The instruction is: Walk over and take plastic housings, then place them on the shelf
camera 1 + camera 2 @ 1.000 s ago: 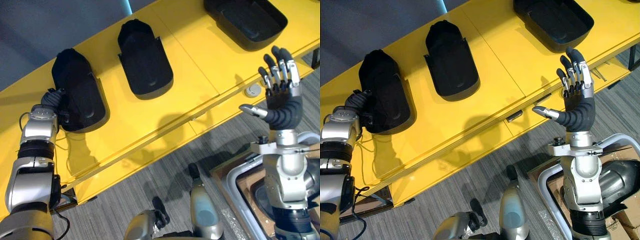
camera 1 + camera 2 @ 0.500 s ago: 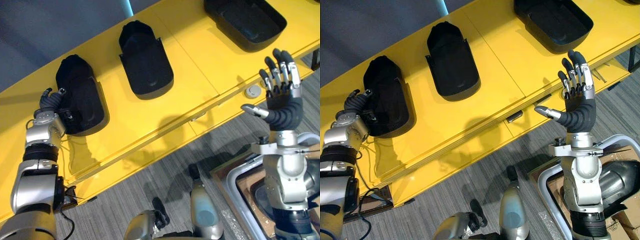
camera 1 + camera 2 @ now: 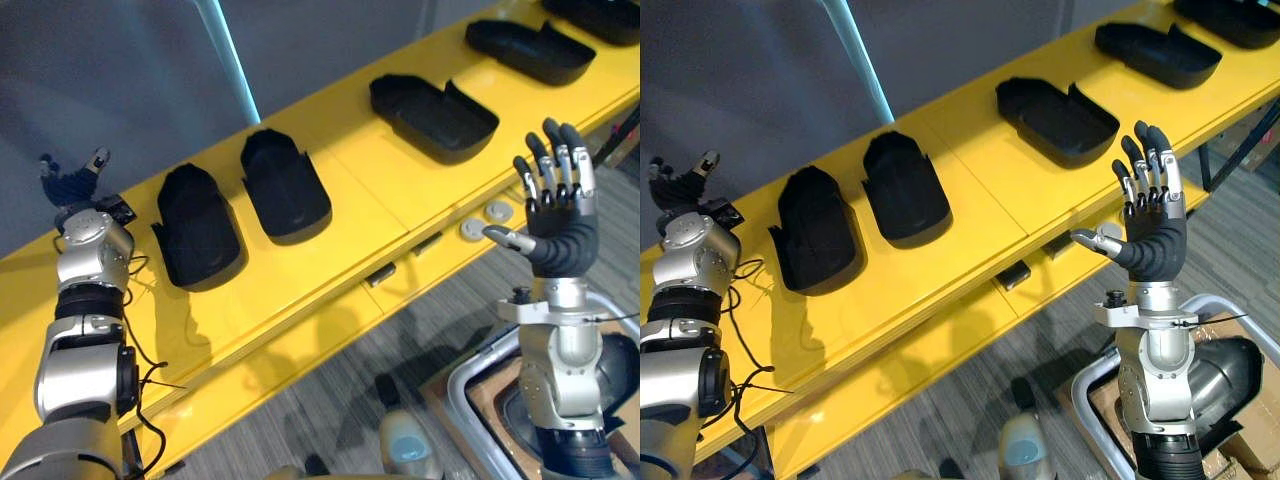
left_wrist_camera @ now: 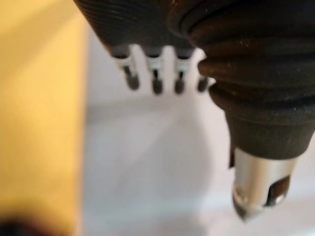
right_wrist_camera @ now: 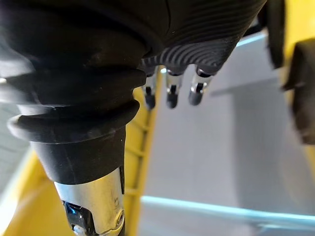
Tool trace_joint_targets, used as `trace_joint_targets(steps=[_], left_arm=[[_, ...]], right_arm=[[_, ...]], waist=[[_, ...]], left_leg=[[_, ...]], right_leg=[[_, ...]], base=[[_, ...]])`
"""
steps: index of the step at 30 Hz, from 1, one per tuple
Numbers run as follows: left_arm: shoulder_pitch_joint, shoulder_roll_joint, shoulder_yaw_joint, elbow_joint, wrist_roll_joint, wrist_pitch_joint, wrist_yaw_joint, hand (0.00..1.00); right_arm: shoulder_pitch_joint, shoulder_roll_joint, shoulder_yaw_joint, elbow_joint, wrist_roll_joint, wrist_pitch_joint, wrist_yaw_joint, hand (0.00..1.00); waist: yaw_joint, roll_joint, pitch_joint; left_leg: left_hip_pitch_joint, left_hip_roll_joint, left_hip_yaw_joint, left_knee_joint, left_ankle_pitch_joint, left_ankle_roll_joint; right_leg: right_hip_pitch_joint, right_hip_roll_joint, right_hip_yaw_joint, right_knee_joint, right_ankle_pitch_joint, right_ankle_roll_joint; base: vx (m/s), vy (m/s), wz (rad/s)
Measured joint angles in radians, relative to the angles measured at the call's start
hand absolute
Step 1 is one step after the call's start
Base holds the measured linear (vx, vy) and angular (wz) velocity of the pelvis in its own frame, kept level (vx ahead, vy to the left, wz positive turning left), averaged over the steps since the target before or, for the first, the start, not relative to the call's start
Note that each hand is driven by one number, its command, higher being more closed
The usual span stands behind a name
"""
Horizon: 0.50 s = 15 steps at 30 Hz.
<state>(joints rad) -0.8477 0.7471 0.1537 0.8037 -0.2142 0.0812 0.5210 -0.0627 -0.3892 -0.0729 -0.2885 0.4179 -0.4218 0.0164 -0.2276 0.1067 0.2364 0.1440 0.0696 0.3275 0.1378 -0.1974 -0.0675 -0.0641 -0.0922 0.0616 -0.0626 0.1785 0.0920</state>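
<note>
Five black plastic housings (image 3: 285, 197) lie in a row on the yellow shelf (image 3: 330, 270), which runs from the lower left of the frame to the upper right. Two of them sit close together at centre left. The other three follow toward the upper right, and the last one is cut by the frame edge. The left hand (image 3: 68, 186) is raised at the upper left, in front of the grey wall (image 3: 130, 80) and apart from the leftmost housing (image 3: 198, 240); its fingers are straight and it holds nothing. The right hand (image 3: 556, 215) stands upright at the right, near the shelf's front edge, fingers spread, thumb out sideways, empty.
</note>
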Motion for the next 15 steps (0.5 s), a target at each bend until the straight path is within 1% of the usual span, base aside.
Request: trace_joint_targets(steps=[1, 2, 3, 4, 5, 6, 7, 9, 10, 11, 13, 14, 15], left_arm=[[-0.010, 0.049, 0.001, -0.006, 0.045, 0.005, 0.000, 0.00], [-0.015, 0.071, 0.001, -0.013, 0.060, 0.005, 0.000, 0.00], [-0.017, 0.107, 0.001, -0.038, 0.070, -0.001, 0.004, 0.00], [-0.017, 0.128, 0.002, -0.064, 0.067, -0.022, 0.007, 0.00], [-0.013, 0.135, 0.004, -0.081, 0.061, -0.036, 0.006, 0.00], [0.015, 0.140, 0.033, -0.150, 0.032, -0.083, 0.002, 0.00], [0.043, 0.139, 0.062, -0.205, 0.009, -0.113, -0.001, 0.00], [0.192, 0.122, 0.169, -0.448, -0.053, -0.237, -0.020, 0.00], [0.253, 0.098, 0.206, -0.539, -0.060, -0.278, -0.024, 0.00], [0.379, 0.029, 0.273, -0.717, -0.069, -0.343, -0.022, 0.00], [0.588, -0.133, 0.338, -0.979, -0.068, -0.433, -0.022, 0.00], [0.739, -0.280, 0.351, -1.117, -0.041, -0.493, -0.020, 0.00], [0.885, -0.432, 0.343, -1.209, -0.021, -0.532, -0.020, 0.00]], right_arm=[[0.001, 0.000, 0.016, 0.003, 0.000, 0.000, -0.017, 0.00], [0.002, 0.000, 0.021, 0.009, 0.000, -0.001, -0.022, 0.00], [0.002, -0.001, 0.028, 0.033, 0.000, -0.003, -0.038, 0.00], [0.003, 0.000, 0.034, 0.061, 0.000, -0.004, -0.052, 0.00], [0.003, 0.000, 0.038, 0.074, 0.000, -0.005, -0.061, 0.00], [0.004, 0.003, 0.040, 0.087, 0.000, -0.004, -0.073, 0.00], [0.005, 0.008, 0.040, 0.086, -0.001, -0.007, -0.081, 0.00], [0.017, 0.020, 0.036, 0.086, -0.012, -0.015, -0.109, 0.00], [0.025, 0.025, 0.031, 0.086, -0.018, -0.016, -0.116, 0.00], [0.038, 0.043, 0.015, 0.085, -0.035, -0.016, -0.125, 0.00], [0.081, 0.084, -0.019, 0.072, -0.045, -0.016, -0.125, 0.00], [0.121, 0.121, -0.052, 0.053, -0.047, -0.016, -0.124, 0.00], [0.160, 0.159, -0.083, 0.036, -0.048, -0.013, -0.122, 0.00]], waist=[[0.008, 0.000, -0.001], [0.018, 0.001, -0.001], [0.037, 0.002, -0.009], [0.053, 0.003, -0.021], [0.060, 0.002, -0.030], [0.079, 0.003, -0.051], [0.082, 0.002, -0.057], [0.094, -0.001, -0.081], [0.103, -0.001, -0.093], [0.112, 0.000, -0.110], [0.123, -0.001, -0.131], [0.139, -0.006, -0.138], [0.152, -0.013, -0.138]], left_leg=[[0.000, 0.001, -0.013, 0.000, 0.002, -0.002], [0.002, 0.003, -0.015, 0.001, 0.002, -0.003], [0.002, 0.006, -0.020, 0.001, 0.004, -0.006], [0.003, 0.009, -0.036, 0.001, 0.006, -0.009], [0.003, 0.010, -0.043, -0.001, 0.007, -0.011], [0.002, 0.012, -0.051, -0.009, 0.010, -0.012], [0.002, 0.012, -0.058, -0.012, 0.013, -0.013], [0.014, 0.012, -0.076, -0.028, 0.020, -0.013], [0.013, 0.012, -0.078, -0.028, 0.020, -0.013], [0.014, 0.011, -0.083, -0.029, 0.020, -0.013], [0.013, 0.010, -0.103, -0.030, 0.021, -0.012], [0.016, 0.010, -0.108, -0.031, 0.022, -0.011], [0.019, 0.012, -0.119, -0.030, 0.022, -0.011]], right_leg=[[0.015, -0.002, -0.012, -0.016, 0.007, -0.001], [0.017, -0.001, -0.015, -0.018, 0.008, -0.002], [0.022, 0.000, -0.024, -0.018, 0.006, -0.005], [0.031, 0.001, -0.038, -0.018, -0.001, -0.016], [0.033, 0.002, -0.045, -0.019, -0.003, -0.018], [0.034, 0.004, -0.056, -0.020, -0.002, -0.016], [0.037, 0.005, -0.063, -0.019, 0.001, -0.013], [0.054, 0.006, -0.086, -0.020, 0.000, -0.013], [0.055, 0.006, -0.088, -0.021, 0.000, -0.013], [0.059, 0.004, -0.092, -0.023, 0.000, -0.013], [0.069, 0.001, -0.114, -0.028, -0.005, -0.012], [0.075, 0.001, -0.120, -0.028, -0.008, -0.012], [0.091, 0.001, -0.134, -0.028, -0.012, -0.013]], base=[[-0.03, -0.017, 0.23], [-0.06, -0.039, 0.21], [-0.05, -0.045, 0.22], [-0.05, -0.046, 0.25], [-0.03, -0.038, 0.28], [-0.02, -0.031, 0.21], [-0.02, -0.036, 0.30], [-0.02, -0.023, 0.25], [-0.02, -0.003, 0.11], [-0.02, 0.011, 0.12], [-0.03, 0.012, 0.22], [-0.04, 0.004, 0.25], [-0.05, -0.002, 0.25]])
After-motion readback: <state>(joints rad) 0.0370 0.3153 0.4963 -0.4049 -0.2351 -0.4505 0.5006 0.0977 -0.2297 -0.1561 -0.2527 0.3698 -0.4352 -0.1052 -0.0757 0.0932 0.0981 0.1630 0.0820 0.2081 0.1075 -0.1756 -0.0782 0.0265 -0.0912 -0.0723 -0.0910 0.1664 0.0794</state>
